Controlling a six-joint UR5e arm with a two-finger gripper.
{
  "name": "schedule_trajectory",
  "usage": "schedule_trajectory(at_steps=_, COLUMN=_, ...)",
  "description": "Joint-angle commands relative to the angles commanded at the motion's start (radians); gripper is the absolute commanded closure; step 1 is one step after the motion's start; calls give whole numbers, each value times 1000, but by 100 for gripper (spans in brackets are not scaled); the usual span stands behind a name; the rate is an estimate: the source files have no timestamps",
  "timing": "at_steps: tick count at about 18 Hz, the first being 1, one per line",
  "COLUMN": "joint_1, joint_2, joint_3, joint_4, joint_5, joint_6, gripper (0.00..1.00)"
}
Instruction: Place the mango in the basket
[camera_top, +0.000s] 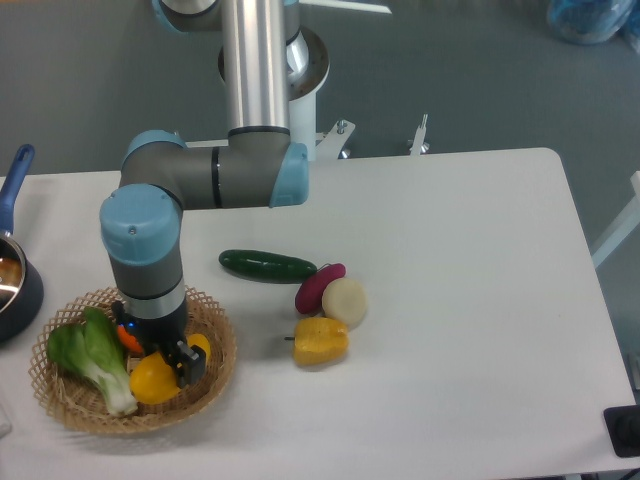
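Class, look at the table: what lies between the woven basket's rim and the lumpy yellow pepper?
Nothing: in the fixed camera view, only bare white table separates the round tan wicker basket from the lumpy yellow pepper.

Yellow-orange mango (155, 380), tan woven basket (215, 375), dark green cucumber (267, 265).

Lab-like test bench: pedestal-mounted arm (215, 180), bare white table (460, 300) (toy produce), grey floor (450, 80).

Your grey and light-blue jointed arm (200, 180) comes down from its silver vertical column, bends at the elbow and points its wrist straight downward. The black two-finger gripper (172, 368) hangs at the bottom, above a yellow fruit; its jaws are open.
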Motion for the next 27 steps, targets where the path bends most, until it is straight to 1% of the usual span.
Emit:
schedule_trajectory(at_steps=2, joint_1=2, joint_2=6, joint_3=15, joint_4=20, joint_5=-2, joint_6=-57, gripper=0)
schedule_trajectory(at_steps=3, joint_1=3, joint_2=8, joint_3=23, joint_4=20, joint_5=0, joint_6=-77, gripper=0)
schedule_trajectory(at_steps=5, joint_1=3, joint_2=17, joint_3=28, joint_4=20, joint_5=12, joint_6=-75, gripper=0)
schedule_trajectory(at_steps=7, joint_1=9, joint_2=31, joint_3=26, joint_4=22, joint_5=79, joint_6=-71, gripper=0)
schedule_trajectory(at_steps=8, joint_1=20, joint_2=37, joint_3=29, joint_4=22, joint_5=107, joint_6=-71, gripper=0)
schedule_trajectory(at_steps=10, joint_1=41, joint_2=38, joint_3=26, joint_4=22, joint_5=127, joint_6=-69, gripper=0)
schedule_trajectory(at_steps=11, joint_1=64, joint_2=46, joint_3=22, joint_4=23, joint_5=127, joint_6=-68, gripper=0)
schedule_trajectory(at_steps=12, joint_1=89, joint_2=67, joint_3=20, joint_4=25, joint_5=126, joint_6=-58, gripper=0)
schedule_trajectory(at_steps=13, joint_1=109, joint_2=78, joint_3=20, joint_4=25, joint_5=124, joint_6=-36, gripper=0)
schedule_trajectory(at_steps=16, joint_1=165, joint_2=80, joint_3=20, joint_4=25, joint_5=124, joint_6=76, gripper=0)
schedule_trajectory(at_steps=19, joint_1=233, joint_2=81, joint_3=5, joint_4=25, joint_5=127, joint_6=141, gripper=0)
schedule_trajectory(at_steps=22, joint_1=337, joint_2=97, joint_3=-43, joint_4=23, joint_5=126, joint_6=214, gripper=0)
schedule_trajectory(at_steps=27, joint_1=494, joint_2=161, joint_3=-156, joint_4=25, joint_5=118, joint_6=443, gripper=0)
